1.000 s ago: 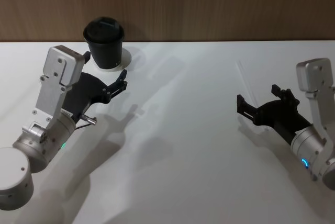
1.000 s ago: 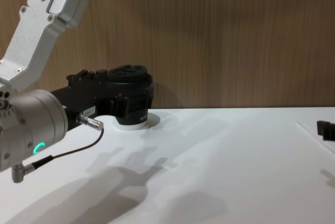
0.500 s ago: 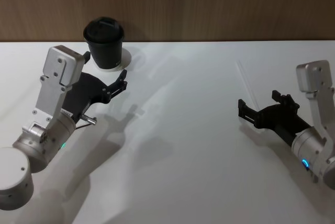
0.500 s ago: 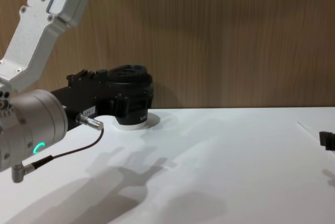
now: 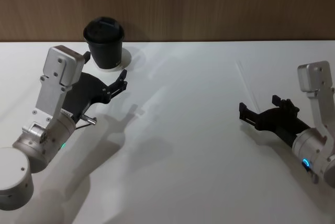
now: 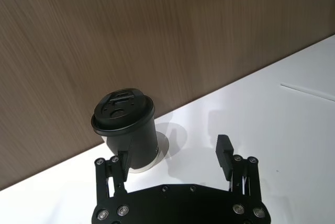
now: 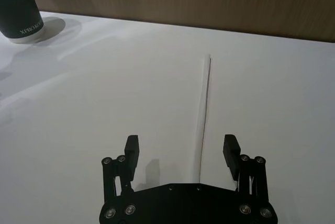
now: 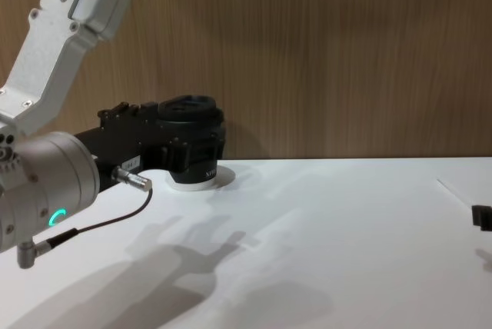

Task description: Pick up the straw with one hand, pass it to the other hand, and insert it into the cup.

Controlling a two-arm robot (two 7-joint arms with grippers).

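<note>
Pickup step; the right gripper [image 5: 259, 105], fingers spread, hovers lower right over the straw [image 5: 246, 82] lying flat; next it probably must descend and pinch; the left gripper [image 5: 123, 80], spread, sits beside the cup [image 5: 104, 38] upper left.

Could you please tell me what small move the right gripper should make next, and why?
Probably lower the right gripper straight down onto the straw, then close. The straw lies flat on the table, running between its open fingers, ungripped. The left gripper hovers open beside the cup.
</note>
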